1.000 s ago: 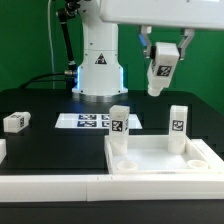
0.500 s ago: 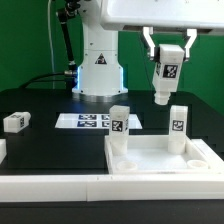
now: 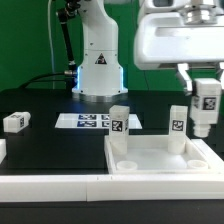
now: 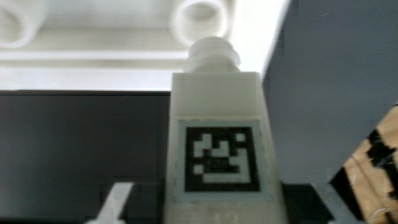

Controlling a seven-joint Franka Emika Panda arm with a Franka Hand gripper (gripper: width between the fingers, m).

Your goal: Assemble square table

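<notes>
Fingers: the fingers (image 4: 118, 203) are closed partway on the flanks of a held leg (image 4: 221, 130). They pinch its upper end, so the gripper (image 3: 204, 84) carries it clear of everything else.
Held leg: it hangs upright below the fingers with its tag facing outward and its round peg (image 4: 214, 48) pointing down. That is probably the way it has to enter a socket.
Below the fingers: the panel (image 3: 160, 163) lies flat with its rim up, and the peg hovers well above the near corner on the exterior view's right. The wrist view shows rounded sockets (image 4: 199, 14) beyond the peg, but I cannot tell whether the peg lines up with one.
Beside the fingers: the nearer of the two standing legs (image 3: 177, 124) rises from the panel just to the exterior view's left of the held leg, apart from it. The other standing leg (image 3: 119, 126) stands farther that way, near the far corner.
Farther out: the marker board (image 3: 85, 121) lies flat on the black table (image 3: 40, 145), behind the panel.
Farthest from the fingers: a loose leg (image 3: 15, 121) lies on its side, well apart and apparently waiting its turn.
Step in hand: likely carrying the third leg to its socket. Lowering it will need the peg kept vertical.
</notes>
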